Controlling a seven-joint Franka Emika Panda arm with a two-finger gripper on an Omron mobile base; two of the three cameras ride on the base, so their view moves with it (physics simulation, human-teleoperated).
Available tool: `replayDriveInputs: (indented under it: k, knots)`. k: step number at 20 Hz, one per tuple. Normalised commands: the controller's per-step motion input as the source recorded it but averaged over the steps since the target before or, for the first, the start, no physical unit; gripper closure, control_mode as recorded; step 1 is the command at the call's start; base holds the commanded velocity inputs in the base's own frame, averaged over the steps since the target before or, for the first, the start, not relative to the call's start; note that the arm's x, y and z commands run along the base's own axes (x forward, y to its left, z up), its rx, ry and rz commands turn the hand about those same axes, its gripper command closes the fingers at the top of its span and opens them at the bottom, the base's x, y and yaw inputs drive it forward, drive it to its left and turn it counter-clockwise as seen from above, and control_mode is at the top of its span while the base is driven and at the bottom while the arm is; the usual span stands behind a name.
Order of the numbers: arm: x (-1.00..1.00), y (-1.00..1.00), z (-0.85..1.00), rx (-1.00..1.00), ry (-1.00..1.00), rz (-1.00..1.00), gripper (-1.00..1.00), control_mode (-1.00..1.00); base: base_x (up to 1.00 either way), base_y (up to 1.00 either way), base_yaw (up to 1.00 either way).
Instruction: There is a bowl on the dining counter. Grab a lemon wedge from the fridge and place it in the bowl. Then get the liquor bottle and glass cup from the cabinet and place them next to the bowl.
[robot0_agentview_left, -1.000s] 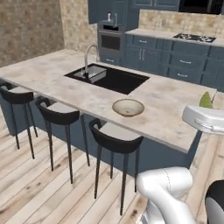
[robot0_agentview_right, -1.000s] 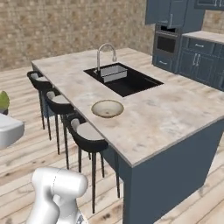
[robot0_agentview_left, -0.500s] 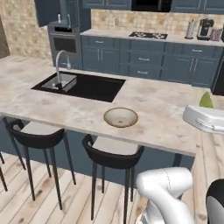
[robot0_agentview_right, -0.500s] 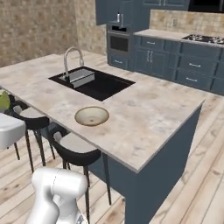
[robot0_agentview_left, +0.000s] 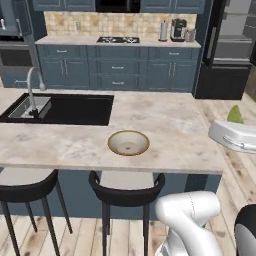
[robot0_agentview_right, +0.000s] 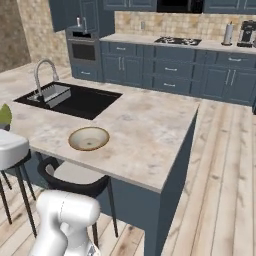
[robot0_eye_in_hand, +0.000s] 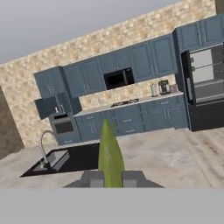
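Thin yellow-green lemon wedge (robot0_eye_in_hand: 110, 154) clamped between gripper (robot0_eye_in_hand: 110, 178) tips at lower centre; risk of slipping before reaching round beige bowl (robot0_agentview_left: 128, 142); narrow hold.

Sink (robot0_agentview_left: 60, 108), faucet (robot0_agentview_left: 31, 90), 2 stools (robot0_agentview_left: 126, 192), stove (robot0_agentview_left: 117, 39), fridge (robot0_agentview_left: 230, 47)

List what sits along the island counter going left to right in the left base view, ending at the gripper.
Faucet → sink → bowl → gripper, shut on the lemon wedge.
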Motion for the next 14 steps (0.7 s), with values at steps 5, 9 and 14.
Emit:
replayDriveInputs:
  k: [5, 9, 14]
  knots:
    - [0.0, 0.0, 0.0, 0.0, 0.0, 0.0, 1.0, 1.0, 0.43, 0.32, -0.44]
    - [0.49, 0.03, 0.0, 0.0, 0.1, -0.23, 1.0, -1.0, 0.13, 0.06, -0.1]
    - [0.79, 0.0, 0.0, 0.02, 0.14, -0.12, 1.0, -1.0, 0.0, 0.0, 0.0]
